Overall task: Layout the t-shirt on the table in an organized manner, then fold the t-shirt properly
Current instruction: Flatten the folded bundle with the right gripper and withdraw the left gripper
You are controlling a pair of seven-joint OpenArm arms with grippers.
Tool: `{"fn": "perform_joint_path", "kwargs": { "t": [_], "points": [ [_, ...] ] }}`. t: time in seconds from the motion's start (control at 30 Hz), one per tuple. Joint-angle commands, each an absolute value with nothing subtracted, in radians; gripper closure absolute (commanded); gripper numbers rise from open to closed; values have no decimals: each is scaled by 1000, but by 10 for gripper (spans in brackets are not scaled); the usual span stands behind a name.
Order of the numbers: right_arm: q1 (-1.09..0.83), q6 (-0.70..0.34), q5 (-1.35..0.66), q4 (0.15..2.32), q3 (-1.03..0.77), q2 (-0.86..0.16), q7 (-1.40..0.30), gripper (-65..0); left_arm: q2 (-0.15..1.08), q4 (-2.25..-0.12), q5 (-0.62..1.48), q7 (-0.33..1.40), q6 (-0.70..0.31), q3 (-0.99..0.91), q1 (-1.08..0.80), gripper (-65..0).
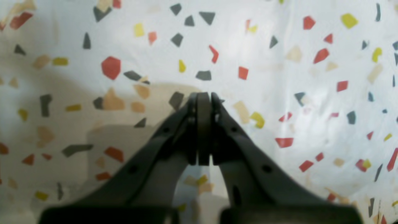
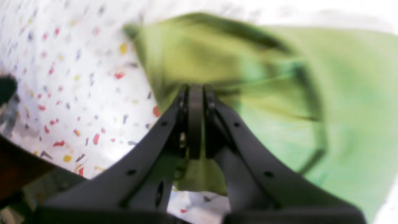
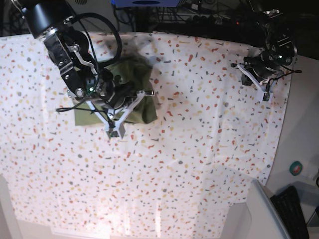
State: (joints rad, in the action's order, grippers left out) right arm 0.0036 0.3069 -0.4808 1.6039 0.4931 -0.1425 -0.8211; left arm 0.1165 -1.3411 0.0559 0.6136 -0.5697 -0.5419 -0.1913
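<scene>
The t-shirt [image 3: 132,92] sits in the upper left of the base view as a compact, bunched block on the table [image 3: 199,149], and from my seat it looks more like a folded bundle than a spread garment, though I can't make out sleeves or collar clearly. My right gripper [image 3: 113,130] hangs over its lower edge; in the right wrist view the jaws are pressed together at the tips, and green cloth [image 2: 279,93] fills the right of that frame and shows below the closed tips, but the picture is blurred and I can't tell whether any fabric is actually pinched. I'd guess the arm sits there because that edge is the handy one to press or tug. My left gripper [image 3: 265,92] is parked well apart at the upper right of the base view, near the cloth's far edge; its wrist view shows the jaws [image 1: 203,130] fully closed on nothing, only speckled surface beneath. I judge it is kept there to stay clear of the working arm
</scene>
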Motion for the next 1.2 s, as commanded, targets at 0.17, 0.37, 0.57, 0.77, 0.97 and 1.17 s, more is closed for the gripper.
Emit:
{"fn": "perform_joint_path", "kwargs": {
  "t": [0.17, 0.37, 0.57, 0.77, 0.97, 1.17],
  "points": [
    [81, 302, -476, 1461, 578, -108, -700, 0, 124, -1356, 65, 601, -575, -542, -188, 0],
    [33, 306, -475, 1664, 596, -153, -733, 0, 125, -1349, 65, 599, -575, -544, -189, 0],
    [8, 358, -475, 1652, 602, -200, -797, 0, 127, -1349, 65, 598, -575, -545, -194, 0],
    [-15, 360, -476, 1607, 638, -200, -803, 0, 124, -1349, 65, 598, -575, -544, -188, 0],
    [-47, 366, -478, 1650, 733, -203, -805, 0, 124, -1349, 65, 598, -575, -542, -186, 0],
    [-61, 478, -476, 1790, 743, -245, -805, 0, 130, -1349, 65, 598, -575, -545, -189, 0]
  ]
}}
